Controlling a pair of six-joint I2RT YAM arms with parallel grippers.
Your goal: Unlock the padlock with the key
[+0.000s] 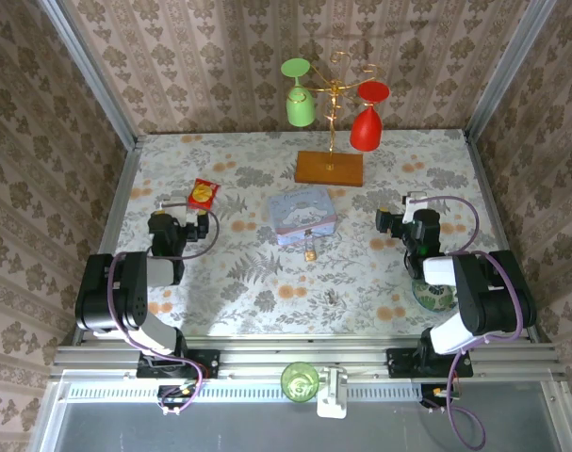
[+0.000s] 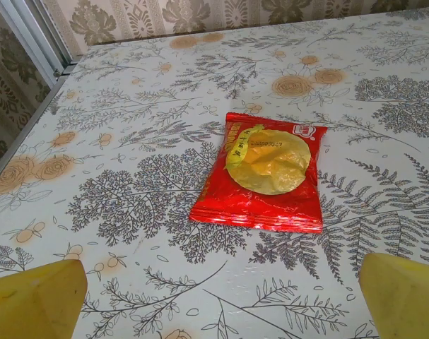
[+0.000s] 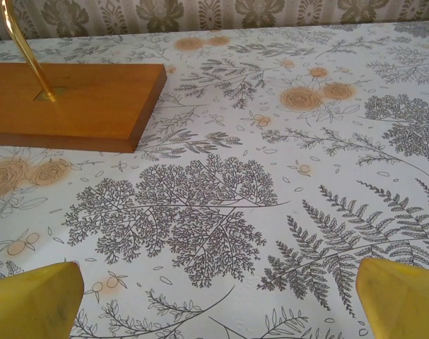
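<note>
The tiny brass padlock [image 1: 310, 251] lies on the flowered tablecloth just in front of the pale blue tin [image 1: 302, 216], mid-table. I cannot make out a key apart from it at this size. My left gripper [image 1: 184, 213] hovers low at the left, well away from the padlock. Its yellow fingers [image 2: 37, 300] stand wide apart, so the left gripper [image 2: 221, 307] is open and holds nothing. My right gripper [image 1: 408, 209] sits to the right of the tin. This right gripper [image 3: 218, 307] is open too, over bare cloth, its fingers [image 3: 401, 296] wide apart.
A red-and-yellow snack packet [image 2: 263, 173] lies just ahead of the left gripper [image 1: 203, 193]. A wooden base [image 3: 73, 95] carries a gold stand with a green glass [image 1: 300, 99] and a red glass [image 1: 366, 121] at the back. A glass dish [image 1: 434, 298] sits by the right arm.
</note>
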